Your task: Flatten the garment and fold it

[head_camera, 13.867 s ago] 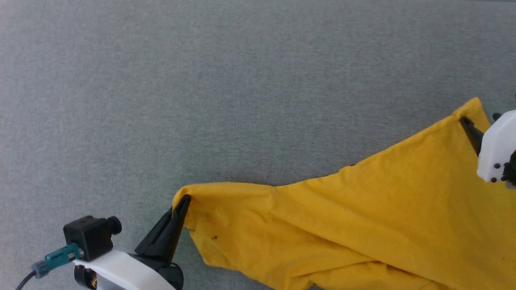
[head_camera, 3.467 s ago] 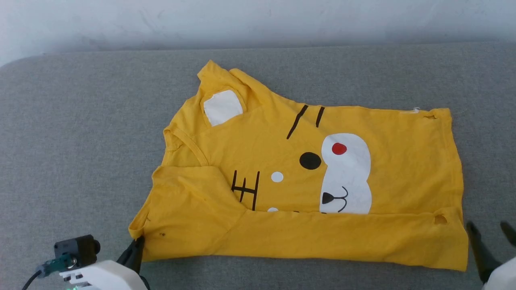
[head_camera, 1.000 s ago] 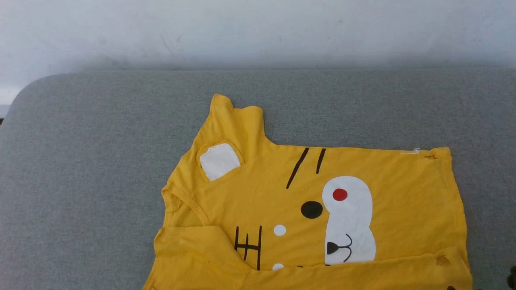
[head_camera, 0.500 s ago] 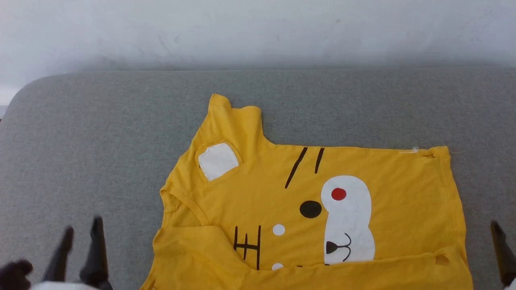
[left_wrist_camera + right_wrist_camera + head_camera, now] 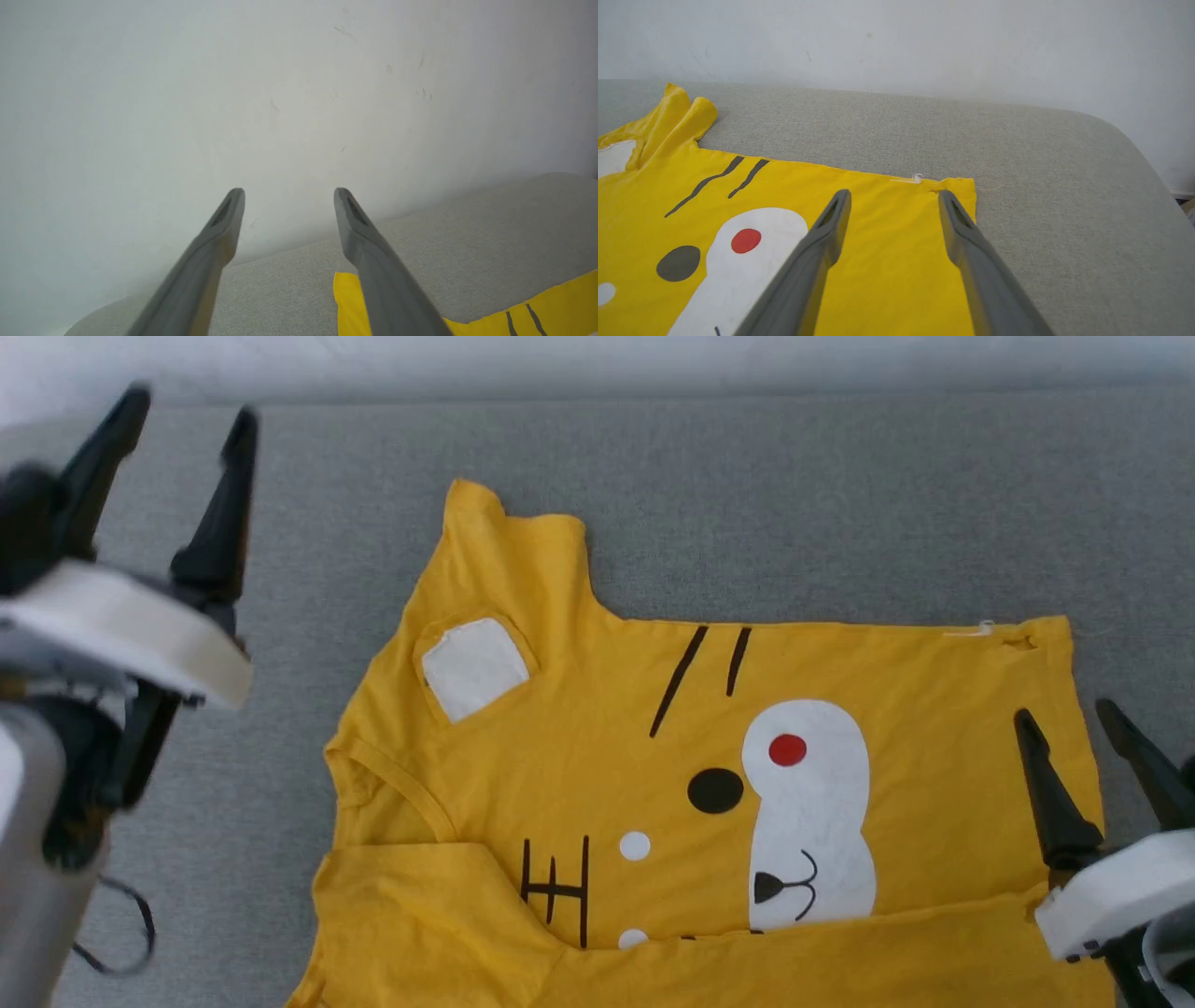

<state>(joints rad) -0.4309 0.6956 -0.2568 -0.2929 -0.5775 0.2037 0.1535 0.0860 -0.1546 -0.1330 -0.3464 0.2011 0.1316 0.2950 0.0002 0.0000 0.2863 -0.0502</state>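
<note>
The yellow garment [image 5: 597, 747] lies on the grey cushion, printed cartoon face up, its near strip folded over the front. Its far sleeve points toward the wall. My left gripper [image 5: 187, 411] hangs open well above the cushion at the far left, clear of the cloth; in its own view the left gripper [image 5: 288, 192] frames the wall, with the garment's sleeve [image 5: 348, 303] below its right finger. My right gripper [image 5: 1064, 714] is open over the hem end, holding nothing; the right gripper [image 5: 894, 193] points at the garment's [image 5: 714, 233] far hem corner.
The grey cushion [image 5: 794, 504] runs back to a pale wall [image 5: 896, 42]. Its rounded right end [image 5: 1125, 154] drops off past the hem. A dark cable [image 5: 121, 933] loops under my left arm at the near left.
Both grippers have risen into the head view, the left far up the left side, the right up over the hem. The camera has tipped down a little, so the shirt sits higher.
</note>
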